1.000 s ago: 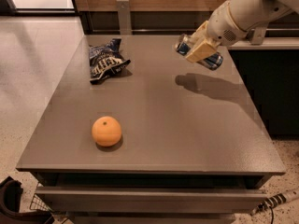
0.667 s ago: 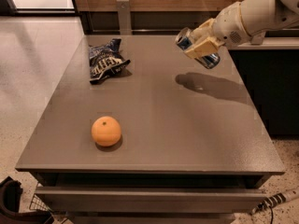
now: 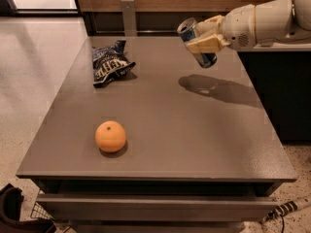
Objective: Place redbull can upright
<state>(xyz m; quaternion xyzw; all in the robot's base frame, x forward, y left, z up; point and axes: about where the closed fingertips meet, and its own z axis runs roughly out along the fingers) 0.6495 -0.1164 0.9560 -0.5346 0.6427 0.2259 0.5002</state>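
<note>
The redbull can is a slim blue and silver can with silver ends. My gripper is shut on it and holds it in the air above the back right part of the grey table. The can is tilted, with its top end up and to the left. The cream fingers wrap around its middle and hide part of it. The can's shadow lies on the table below it.
An orange sits near the table's front left. A dark blue snack bag lies at the back left. A dark cabinet stands to the right of the table. A drawer front shows below the table's front edge.
My gripper has carried the can a little to the left and upward. The can now stands more nearly upright than before. The orange and the bag have not moved.
</note>
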